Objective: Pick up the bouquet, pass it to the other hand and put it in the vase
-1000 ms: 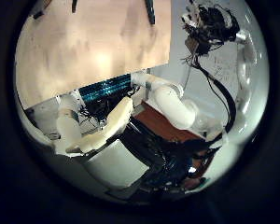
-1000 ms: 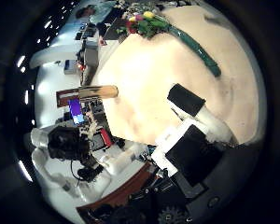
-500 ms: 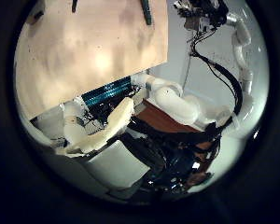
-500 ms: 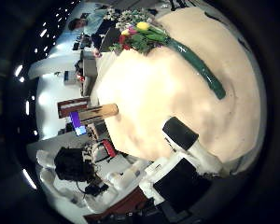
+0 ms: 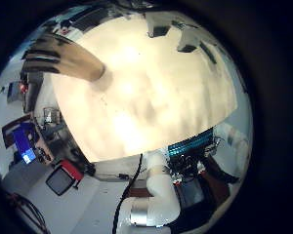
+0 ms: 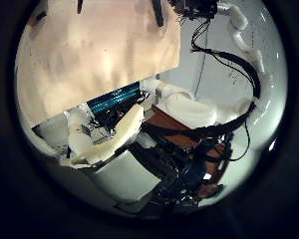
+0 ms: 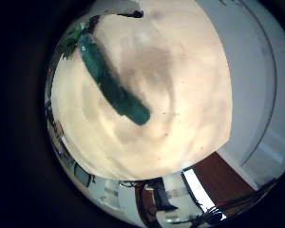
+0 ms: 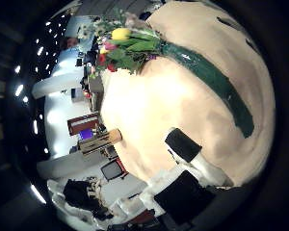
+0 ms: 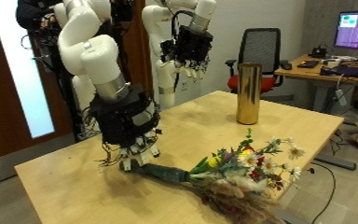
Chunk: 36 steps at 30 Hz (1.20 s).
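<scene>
Your bouquet [image 9: 235, 170] lies flat on the light wooden table [image 9: 204, 126], near the front edge. Its dark green wrapped stem end points toward the right hand [image 9: 132, 145], and the blooms (yellow, white and pink among green leaves) fan out at the other end. You can see the same thing from the right palm: the thumb-side view shows the bouquet [image 8: 169, 60] stretched across the tabletop, the flower head at one end and the green wrap running along the wood, and the little-finger-side view shows the green wrap [image 7: 109, 81] lying alone on the table.

The right hand hangs just above the table, close to the tip of the stem wrap. Its fingers point down, loosely spread, and they hold nothing; you cannot tell from the outside view whether a fingertip touches the wrap.

The tall brass-coloured vase [image 9: 247, 93] stands upright toward the far side of the table, well apart from the bouquet. In the left hand's little-finger-side view the vase [image 5: 73, 60] shows on the tabletop.

Your left hand [image 9: 189, 47] is raised high above the far part of the table, fingers hanging relaxed and empty, well clear of both vase and bouquet.
</scene>
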Tool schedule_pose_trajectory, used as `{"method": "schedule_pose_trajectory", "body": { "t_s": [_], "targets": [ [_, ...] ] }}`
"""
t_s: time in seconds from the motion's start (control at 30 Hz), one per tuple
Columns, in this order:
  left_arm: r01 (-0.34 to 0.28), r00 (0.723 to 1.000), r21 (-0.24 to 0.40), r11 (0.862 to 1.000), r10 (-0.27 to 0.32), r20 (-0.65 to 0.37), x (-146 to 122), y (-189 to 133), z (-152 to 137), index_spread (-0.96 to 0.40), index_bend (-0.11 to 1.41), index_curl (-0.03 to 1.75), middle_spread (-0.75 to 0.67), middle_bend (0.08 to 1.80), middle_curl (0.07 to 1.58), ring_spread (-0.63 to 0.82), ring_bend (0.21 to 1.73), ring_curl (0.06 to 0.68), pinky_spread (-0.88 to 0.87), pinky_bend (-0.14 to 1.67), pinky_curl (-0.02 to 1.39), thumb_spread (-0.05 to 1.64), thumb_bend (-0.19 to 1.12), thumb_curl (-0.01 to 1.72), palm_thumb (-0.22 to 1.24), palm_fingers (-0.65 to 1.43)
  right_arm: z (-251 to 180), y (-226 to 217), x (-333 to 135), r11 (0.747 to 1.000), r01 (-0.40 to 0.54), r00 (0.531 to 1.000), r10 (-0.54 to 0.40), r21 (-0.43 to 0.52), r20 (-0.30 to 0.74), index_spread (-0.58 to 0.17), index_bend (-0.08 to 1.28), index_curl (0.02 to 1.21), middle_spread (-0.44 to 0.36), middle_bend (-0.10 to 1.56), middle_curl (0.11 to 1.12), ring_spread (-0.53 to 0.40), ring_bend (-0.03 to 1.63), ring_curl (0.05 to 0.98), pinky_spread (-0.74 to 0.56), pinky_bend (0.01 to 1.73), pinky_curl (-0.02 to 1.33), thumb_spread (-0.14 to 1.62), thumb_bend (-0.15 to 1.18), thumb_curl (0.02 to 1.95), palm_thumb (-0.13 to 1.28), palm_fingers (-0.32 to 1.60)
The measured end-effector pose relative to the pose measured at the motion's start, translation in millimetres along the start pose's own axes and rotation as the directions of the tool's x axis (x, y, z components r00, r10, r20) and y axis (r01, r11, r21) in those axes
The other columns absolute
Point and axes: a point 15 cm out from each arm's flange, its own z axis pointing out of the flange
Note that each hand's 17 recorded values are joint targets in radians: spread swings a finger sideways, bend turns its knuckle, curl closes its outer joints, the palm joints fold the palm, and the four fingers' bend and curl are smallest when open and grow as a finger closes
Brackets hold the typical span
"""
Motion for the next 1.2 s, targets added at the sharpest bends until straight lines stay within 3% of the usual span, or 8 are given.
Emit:
{"method": "schedule_pose_trajectory", "body": {
  "t_s": [0.33,0.7,0.9,1.07,1.2],
  "targets": [
    [-0.005,1.000,-0.001,1.000,0.005,-0.001,-0.9,-4.9,-0.9,0.22,0.18,0.36,0.31,0.18,0.29,0.33,0.63,0.163,0.37,0.32,0.29,0.96,-0.03,0.30,0.44,0.22,36.2,4.4,17.6,0.998,0.003,0.998,-0.006,-0.056,-0.063,-0.084,0.17,0.28,0.118,0.43,0.38,0.065,0.67,0.229,0.17,0.47,0.21,1.02,-0.02,0.43,0.79,0.25],
    [-0.006,1.000,-0.019,1.000,0.006,-0.006,-1.5,-9.9,2.1,0.22,0.18,0.36,0.32,0.19,0.29,0.33,0.63,0.162,0.37,0.32,0.29,0.96,-0.03,0.31,0.43,0.22,65.7,19.4,23.6,0.991,0.000,0.996,-0.011,-0.136,-0.083,-0.090,0.18,0.31,0.102,0.44,0.39,0.006,0.70,0.237,0.14,0.42,0.21,0.99,-0.02,0.45,0.79,0.33],
    [-0.010,1.000,-0.013,1.000,0.010,-0.005,-1.1,-10.5,-0.2,0.22,0.18,0.36,0.33,0.19,0.29,0.33,0.63,0.159,0.37,0.32,0.29,0.96,-0.03,0.31,0.43,0.22,74.8,31.2,34.8,0.978,-0.019,0.994,-0.003,-0.209,-0.108,-0.107,0.19,0.33,0.109,0.45,0.39,0.001,0.72,0.232,0.13,0.38,0.20,0.99,-0.02,0.47,0.80,0.41],
    [-0.009,1.000,-0.010,1.000,0.009,-0.002,-1.7,-10.2,-2.4,0.21,0.18,0.36,0.33,0.19,0.29,0.33,0.63,0.157,0.37,0.32,0.29,0.96,-0.03,0.31,0.43,0.22,72.9,23.2,34.0,0.977,-0.021,0.993,-0.005,-0.212,-0.120,-0.117,0.18,0.33,0.102,0.45,0.39,-0.017,0.74,0.228,0.10,0.39,0.19,0.98,-0.02,0.48,0.82,0.47],
    [-0.010,1.000,-0.009,1.000,0.010,-0.005,-1.0,-11.0,-2.9,0.21,0.18,0.36,0.33,0.18,0.29,0.33,0.63,0.160,0.37,0.31,0.29,0.96,-0.03,0.31,0.43,0.22,67.4,18.4,32.4,0.977,-0.019,0.992,-0.007,-0.210,-0.124,-0.137,0.19,0.34,0.072,0.50,0.40,-0.077,0.82,0.234,0.05,0.42,0.17,0.97,-0.02,0.49,0.85,0.63]
  ]
}}
